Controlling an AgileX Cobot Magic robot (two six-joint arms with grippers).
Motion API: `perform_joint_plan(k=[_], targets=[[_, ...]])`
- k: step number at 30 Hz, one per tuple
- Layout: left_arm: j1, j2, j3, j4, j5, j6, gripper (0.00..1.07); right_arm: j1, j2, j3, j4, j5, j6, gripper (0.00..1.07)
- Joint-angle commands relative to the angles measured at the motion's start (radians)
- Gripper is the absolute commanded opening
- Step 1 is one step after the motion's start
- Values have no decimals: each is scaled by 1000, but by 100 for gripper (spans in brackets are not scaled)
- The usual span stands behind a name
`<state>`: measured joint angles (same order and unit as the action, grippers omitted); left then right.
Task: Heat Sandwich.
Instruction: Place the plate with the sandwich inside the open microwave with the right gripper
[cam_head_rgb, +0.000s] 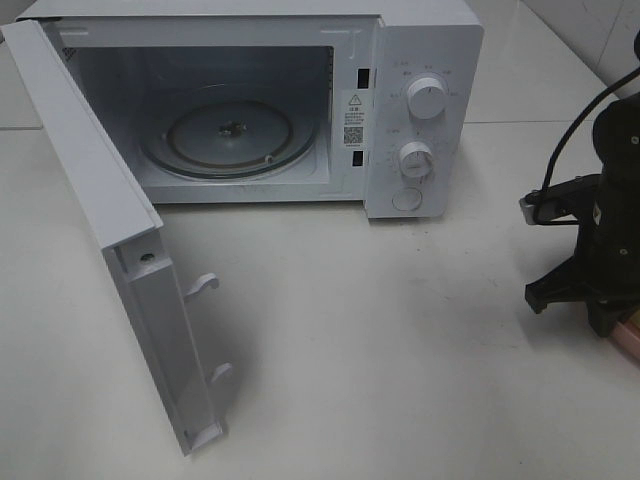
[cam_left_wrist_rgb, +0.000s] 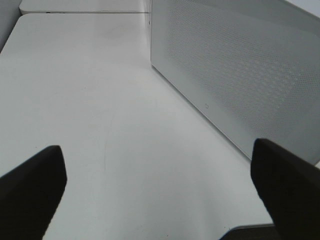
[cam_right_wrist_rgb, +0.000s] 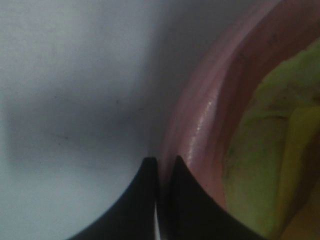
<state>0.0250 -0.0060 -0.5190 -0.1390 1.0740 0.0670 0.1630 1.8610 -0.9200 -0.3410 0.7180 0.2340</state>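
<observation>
Your right gripper (cam_right_wrist_rgb: 164, 162) has its black fingers clenched almost together on the rim of the round pink plate (cam_right_wrist_rgb: 200, 115). As far as the wrist view shows, that rim runs in between the tips, so judge it a thin pinch at the plate's very edge. The small sandwich with yellowish-green filling (cam_right_wrist_rgb: 260, 150) lies on that plate, towards the right edge of the pale worktop (cam_head_rgb: 380, 350) and well apart from the white microwave oven (cam_head_rgb: 420, 60) at the back. The oven's hinged white door (cam_head_rgb: 120, 250) stands swung wide and its glass turntable (cam_head_rgb: 230, 135) is bare. Your left gripper (cam_left_wrist_rgb: 156, 147) hangs with fingers released and spread, holding nothing, near the door's outer face. The main risk is the plate. Gripped at one glossy edge, it may droop or slip as you lift, and the sandwich could slide off the low side. Carry it too low and the far rim may catch the oven's front sill. A stray move of your left arm could nudge the door into the path.
</observation>
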Motion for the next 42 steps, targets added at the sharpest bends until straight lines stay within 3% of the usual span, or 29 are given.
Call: perform_joint_plan(k=[1,9,21,42], targets=[[3,-5,2,1,-3,-5,95,28,0,5,-30,62,51,0],[3,-5,2,1,-3,-5,95,87,-11,5,-55,134,70,0],[3,-5,2,1,-3,-5,95,169,-155,8,-62,246,54,0],[3,-5,2,1,-3,-5,95,461,-361,9,-51,357,-31,0]])
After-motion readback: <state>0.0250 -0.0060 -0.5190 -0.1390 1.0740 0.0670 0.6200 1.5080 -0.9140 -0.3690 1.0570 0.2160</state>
